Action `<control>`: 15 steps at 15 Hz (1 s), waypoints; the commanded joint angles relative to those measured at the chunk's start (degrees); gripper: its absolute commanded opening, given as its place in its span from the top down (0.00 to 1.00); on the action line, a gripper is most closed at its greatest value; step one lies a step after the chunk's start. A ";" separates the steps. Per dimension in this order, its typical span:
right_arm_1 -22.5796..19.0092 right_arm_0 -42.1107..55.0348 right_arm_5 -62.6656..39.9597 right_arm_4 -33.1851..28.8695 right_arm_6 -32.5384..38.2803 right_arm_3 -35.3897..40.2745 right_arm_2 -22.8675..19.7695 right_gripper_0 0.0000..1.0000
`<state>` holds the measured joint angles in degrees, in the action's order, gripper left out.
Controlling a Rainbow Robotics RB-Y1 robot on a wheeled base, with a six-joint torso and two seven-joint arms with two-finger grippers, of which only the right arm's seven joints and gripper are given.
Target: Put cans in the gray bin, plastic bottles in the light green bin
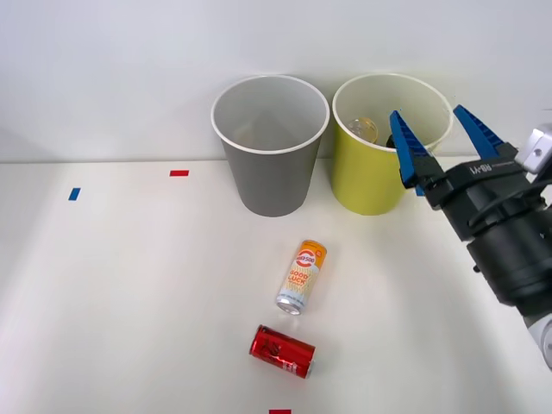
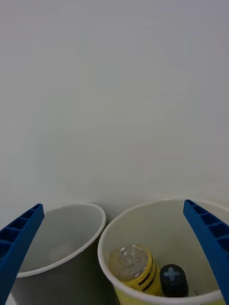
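where blue fingers (image 1: 405, 147) overlap, light green bin (image 1: 366, 185) is partly hidden.

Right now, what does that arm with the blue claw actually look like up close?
The gripper has two bright blue ribbed fingers tapering to points. They sit on a chunky black block with small white lettering, joined to a rounded black wrist. A light grey metal piece shows at its side.

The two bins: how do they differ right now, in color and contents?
The gray bin is gray and looks empty; the light green bin is lime and holds a yellow-labelled bottle and a black cap. The open right gripper is at the green bin, not the gray. Both are upright, tapered, white-rimmed.
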<state>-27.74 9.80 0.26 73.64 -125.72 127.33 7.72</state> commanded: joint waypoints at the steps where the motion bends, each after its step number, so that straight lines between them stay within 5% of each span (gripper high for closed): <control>1: -0.04 5.58 8.53 -1.22 -1.46 0.46 5.64 0.00; 4: 1.02 10.32 13.45 -10.98 -1.72 0.38 8.63 0.00; 15: 10.42 26.41 14.86 -24.42 -2.16 0.38 8.89 0.00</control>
<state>-18.66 34.32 15.16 51.98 -127.90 127.71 17.13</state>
